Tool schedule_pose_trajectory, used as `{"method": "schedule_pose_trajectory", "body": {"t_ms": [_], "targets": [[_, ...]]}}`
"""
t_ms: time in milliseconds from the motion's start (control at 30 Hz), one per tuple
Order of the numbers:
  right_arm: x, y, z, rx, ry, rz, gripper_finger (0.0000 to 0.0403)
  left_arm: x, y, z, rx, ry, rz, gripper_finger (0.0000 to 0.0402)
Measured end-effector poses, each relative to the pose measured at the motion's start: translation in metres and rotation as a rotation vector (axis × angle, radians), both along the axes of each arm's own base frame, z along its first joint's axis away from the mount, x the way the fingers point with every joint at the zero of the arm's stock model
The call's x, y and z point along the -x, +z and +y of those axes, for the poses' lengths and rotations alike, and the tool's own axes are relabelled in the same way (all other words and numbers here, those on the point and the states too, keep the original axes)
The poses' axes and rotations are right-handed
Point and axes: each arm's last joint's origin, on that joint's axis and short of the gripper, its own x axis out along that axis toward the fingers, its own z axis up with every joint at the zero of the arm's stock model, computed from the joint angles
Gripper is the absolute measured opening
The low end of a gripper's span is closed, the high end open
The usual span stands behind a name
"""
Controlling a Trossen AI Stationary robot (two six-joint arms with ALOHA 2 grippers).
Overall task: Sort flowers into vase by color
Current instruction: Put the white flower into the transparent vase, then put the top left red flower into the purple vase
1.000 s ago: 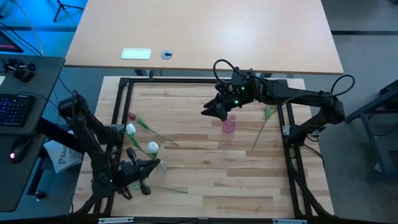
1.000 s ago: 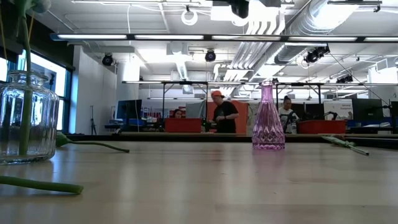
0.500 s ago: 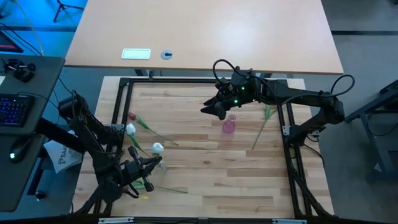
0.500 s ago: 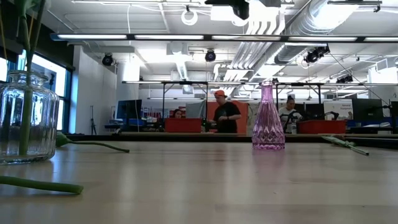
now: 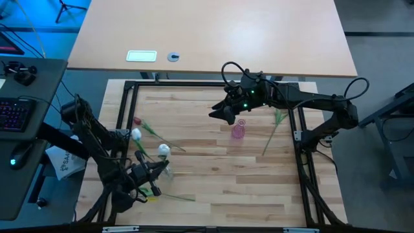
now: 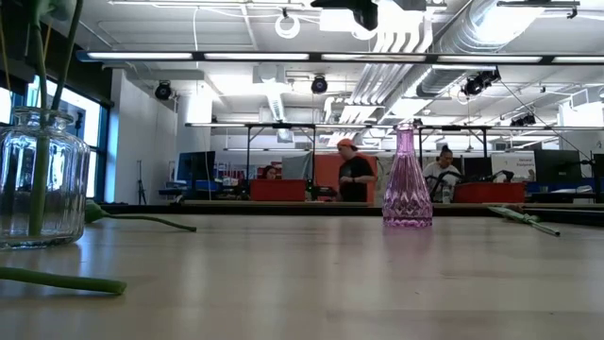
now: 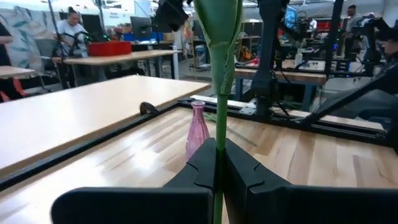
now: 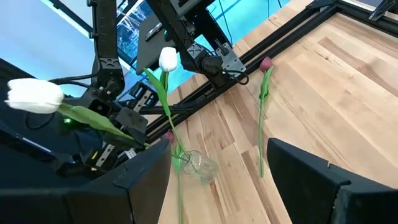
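Note:
My left gripper (image 5: 154,175) stands at the table's near left and is shut on the stem of a white tulip (image 5: 163,150). In the low view that stem (image 6: 66,47) slants down toward the mouth of the clear glass jar (image 6: 38,179). The other white tulip (image 8: 168,59) stands with its stem in that jar (image 8: 198,165). One dark red tulip (image 5: 137,121) lies flat on the table at far left. A fourth flower (image 5: 277,123) lies by the right frame rail. My right gripper (image 5: 221,116) hangs open in the air beside the pink vase (image 5: 239,130). My left gripper pinches the white tulip's green stem (image 7: 219,146) between its two fingers, which lie across it. The stem stands about upright past the fingers, with the head (image 8: 34,93) above them. The flower is lifted clear of the table.
A loose green stem or leaf (image 5: 174,196) lies on the table near the jar. A black frame (image 5: 213,84) runs round the wooden work surface. Open wood lies between the jar and the pink vase (image 6: 408,179). People move about in the room behind.
My left gripper has lowered the white tulip a little toward the glass jar. The tulip's stem has come into the low view above the jar's mouth, slanting.

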Motion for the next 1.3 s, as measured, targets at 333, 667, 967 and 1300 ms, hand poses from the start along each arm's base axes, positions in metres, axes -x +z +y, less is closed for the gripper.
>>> {"method": "schedule_pose_trajectory", "body": {"t_ms": [333,667,967,1300], "targets": [[0.000,0.000,0.000,0.004,-0.009,0.003,0.0261,-0.001,-0.005,-0.002,0.046,-0.134,0.100,0.0013],[0.000,0.000,0.000,0.001,-0.011,0.004,0.0261,0.003,0.003,0.001,0.102,-0.215,0.135,0.0124],[0.000,0.000,0.000,0.001,-0.011,0.003,0.0261,0.020,0.042,0.014,0.155,-0.272,0.074,0.0200],[0.000,0.000,0.000,0.017,-0.003,0.002,0.0261,0.030,0.137,0.052,0.078,-0.256,-0.048,0.0221]]}}
